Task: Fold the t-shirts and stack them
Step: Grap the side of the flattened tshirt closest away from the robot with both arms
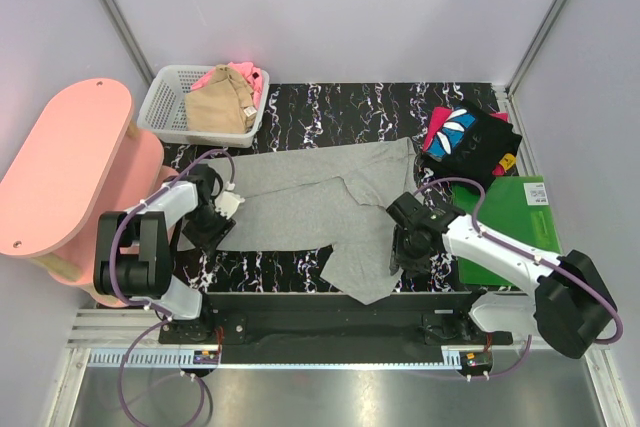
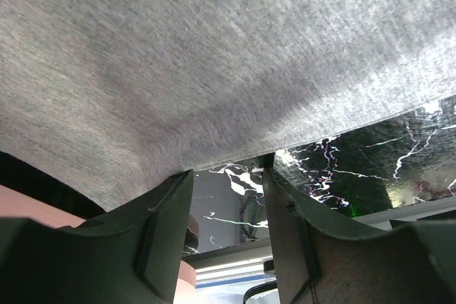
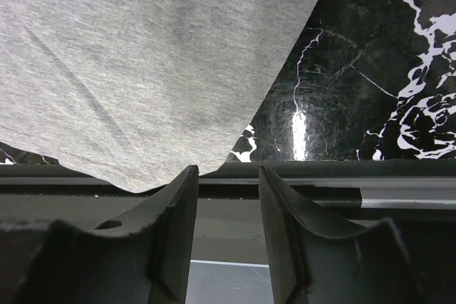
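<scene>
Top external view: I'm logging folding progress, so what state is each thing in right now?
grey t-shirt, partly folded on the table, near corner over the edge.
tan t-shirt, crumpled in the basket.
pink t-shirt, crumpled in the basket behind the tan one.
black printed t-shirt, bunched at the far right.
left gripper, open, empty.
right gripper, open, empty.

The top external view looks steeply down from behind the near edge over the whole black marbled surface [image 1: 330,107]. Each wrist view peers past its own fingers [image 2: 160,240] [image 3: 171,233], very close on the large plain light-grey cloth t-shirt [image 1: 300,197] [image 2: 178,69] [image 3: 142,55], which all three views share.
</scene>
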Controlling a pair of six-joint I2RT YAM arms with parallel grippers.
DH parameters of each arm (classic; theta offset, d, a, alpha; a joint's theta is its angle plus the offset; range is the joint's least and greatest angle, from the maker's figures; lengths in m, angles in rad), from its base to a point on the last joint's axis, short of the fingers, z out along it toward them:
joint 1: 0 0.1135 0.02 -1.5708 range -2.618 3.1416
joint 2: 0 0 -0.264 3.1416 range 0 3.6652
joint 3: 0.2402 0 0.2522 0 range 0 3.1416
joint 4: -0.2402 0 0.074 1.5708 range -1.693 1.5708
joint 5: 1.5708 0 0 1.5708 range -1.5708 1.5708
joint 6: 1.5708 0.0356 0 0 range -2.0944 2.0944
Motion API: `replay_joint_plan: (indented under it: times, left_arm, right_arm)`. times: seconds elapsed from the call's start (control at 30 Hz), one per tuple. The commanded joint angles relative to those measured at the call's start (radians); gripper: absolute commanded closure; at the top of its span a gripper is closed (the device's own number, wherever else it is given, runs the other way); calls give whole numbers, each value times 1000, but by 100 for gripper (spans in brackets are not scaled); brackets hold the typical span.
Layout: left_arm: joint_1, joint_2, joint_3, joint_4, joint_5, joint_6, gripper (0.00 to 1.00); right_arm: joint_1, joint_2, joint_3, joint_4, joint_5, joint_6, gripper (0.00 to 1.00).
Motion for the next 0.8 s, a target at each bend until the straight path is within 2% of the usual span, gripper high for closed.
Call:
replay_joint_plan:
  times: [0.0,0.07,0.17,0.2,0.3,0.33,0.43,0.67,0.77]
  left_arm:
    - [2,28,-14,115,45,8,50]
    - [2,32,-17,117,48,6,50]
    - [4,57,-12,120,60,0,57]
    - [4,63,-8,121,65,-3,67]
    - [2,74,-5,121,77,-8,82]
    - [4,74,0,121,80,-9,90]
    - [4,69,6,121,82,-11,100]
    - [4,3,21,83,105,-17,100]
    - [-4,-32,27,64,114,-17,100]
  right_arm:
    - [10,-17,-14,32,-24,16,53]
    - [13,-16,-14,39,-37,16,53]
    - [20,-10,-27,53,-50,22,54]
    - [27,-5,-32,55,-53,23,54]
    - [53,1,-50,67,-64,45,54]
    - [61,1,-57,72,-65,57,54]
    - [76,19,-73,93,-67,69,54]
    - [118,64,-84,102,-38,78,51]
    - [144,76,-98,111,-42,91,45]
